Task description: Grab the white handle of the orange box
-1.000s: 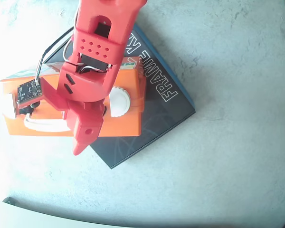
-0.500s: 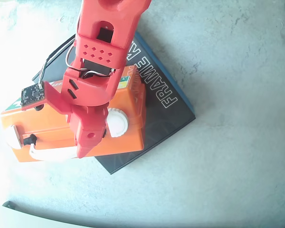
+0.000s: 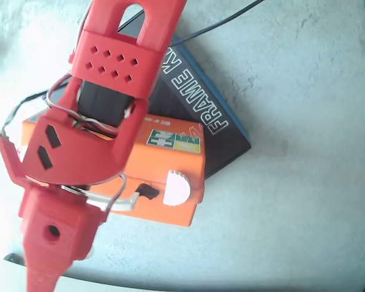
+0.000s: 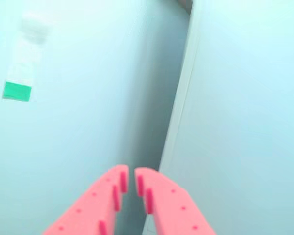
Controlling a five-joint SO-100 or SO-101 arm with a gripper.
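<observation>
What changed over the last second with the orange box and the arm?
In the overhead view the orange box has swung round and tilted, its label now facing up. The gripper now looks much nearer the camera. The black box stayed put.

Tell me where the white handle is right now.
In the overhead view, the white handle shows lower left of centre, running from its black pivot beside the round white latch on the orange box, leftward under the red arm.
</observation>
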